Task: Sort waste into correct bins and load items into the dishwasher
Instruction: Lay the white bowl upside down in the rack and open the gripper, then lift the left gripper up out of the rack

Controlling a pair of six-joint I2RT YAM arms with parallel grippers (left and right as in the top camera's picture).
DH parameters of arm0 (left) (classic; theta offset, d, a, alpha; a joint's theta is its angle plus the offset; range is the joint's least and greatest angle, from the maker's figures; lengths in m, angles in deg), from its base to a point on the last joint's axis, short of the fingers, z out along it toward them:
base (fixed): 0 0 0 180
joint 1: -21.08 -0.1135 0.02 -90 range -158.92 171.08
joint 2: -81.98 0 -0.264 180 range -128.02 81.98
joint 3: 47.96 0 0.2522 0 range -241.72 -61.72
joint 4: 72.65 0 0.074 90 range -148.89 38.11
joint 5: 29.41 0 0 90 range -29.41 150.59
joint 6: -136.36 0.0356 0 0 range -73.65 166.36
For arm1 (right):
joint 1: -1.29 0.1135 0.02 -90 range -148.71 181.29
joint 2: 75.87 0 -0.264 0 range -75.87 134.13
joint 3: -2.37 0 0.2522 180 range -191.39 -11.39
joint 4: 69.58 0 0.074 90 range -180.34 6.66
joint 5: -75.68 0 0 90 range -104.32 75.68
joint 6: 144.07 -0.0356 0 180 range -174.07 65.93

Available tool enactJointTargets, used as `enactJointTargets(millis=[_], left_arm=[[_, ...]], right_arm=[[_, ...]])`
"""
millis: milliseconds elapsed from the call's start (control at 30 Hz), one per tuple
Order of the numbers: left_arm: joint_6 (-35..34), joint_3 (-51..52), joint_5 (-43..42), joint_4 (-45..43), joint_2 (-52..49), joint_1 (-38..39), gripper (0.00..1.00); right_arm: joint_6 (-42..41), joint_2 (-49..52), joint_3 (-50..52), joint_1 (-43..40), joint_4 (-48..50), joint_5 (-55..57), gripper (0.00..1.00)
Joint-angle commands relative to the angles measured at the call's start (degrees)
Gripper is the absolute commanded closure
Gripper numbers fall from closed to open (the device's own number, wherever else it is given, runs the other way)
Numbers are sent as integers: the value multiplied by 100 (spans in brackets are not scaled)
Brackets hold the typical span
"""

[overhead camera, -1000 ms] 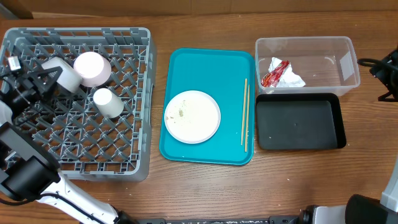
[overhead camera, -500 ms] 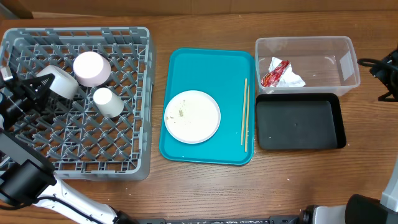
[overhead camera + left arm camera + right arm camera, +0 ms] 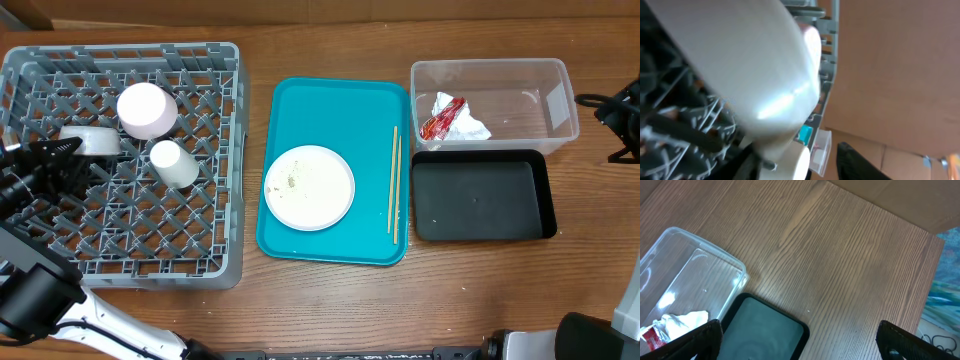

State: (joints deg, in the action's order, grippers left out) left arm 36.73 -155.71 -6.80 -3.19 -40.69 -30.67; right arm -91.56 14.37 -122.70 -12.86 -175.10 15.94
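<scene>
Cup (image 3: 88, 139) in the rack (image 3: 232, 200) lies lower and closer to the worktop's (image 3: 330, 300) left edge than a second ago. The left fingers (image 3: 62, 150) have drawn back that way beside it; I cannot tell whether they grip it. Three cups are in the rack, counting the second cup (image 3: 147, 109) and third cup (image 3: 172, 164). One tray (image 3: 330, 100) carries one plate (image 3: 309, 187) and two chopsticks (image 3: 394, 185). Near the right edge stand one clear bin (image 3: 495, 66) and one black bin (image 3: 480, 200). The right fingers (image 3: 695, 340) are spread wide and empty.
</scene>
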Motion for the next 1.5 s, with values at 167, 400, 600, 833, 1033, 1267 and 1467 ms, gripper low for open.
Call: enactJointTargets(millis=[167,400,600,833,1033,1267,1467], left_arm=[[-369,-579,1915,476,1631,122,59],[-772,-584,3989,424,2608,599,86],[-750,-535,5230,22,2470,1379,96],[-754,-535,6756,-313,1606,2179,96],[-752,-535,7104,-319,876,2277,96],[-785,-542,7672,-90,841,2275,96],[-1604,-555,8411,442,892,2262,96]], right_arm=[[0,-33,-9,-9,11,44,0],[0,-33,-7,-9,11,44,0],[0,-33,-9,-9,11,44,0],[0,-33,-9,-9,9,44,0],[0,-33,-9,-9,11,44,0],[-2,-33,-7,-9,9,44,0],[0,-33,-9,-9,11,44,0]])
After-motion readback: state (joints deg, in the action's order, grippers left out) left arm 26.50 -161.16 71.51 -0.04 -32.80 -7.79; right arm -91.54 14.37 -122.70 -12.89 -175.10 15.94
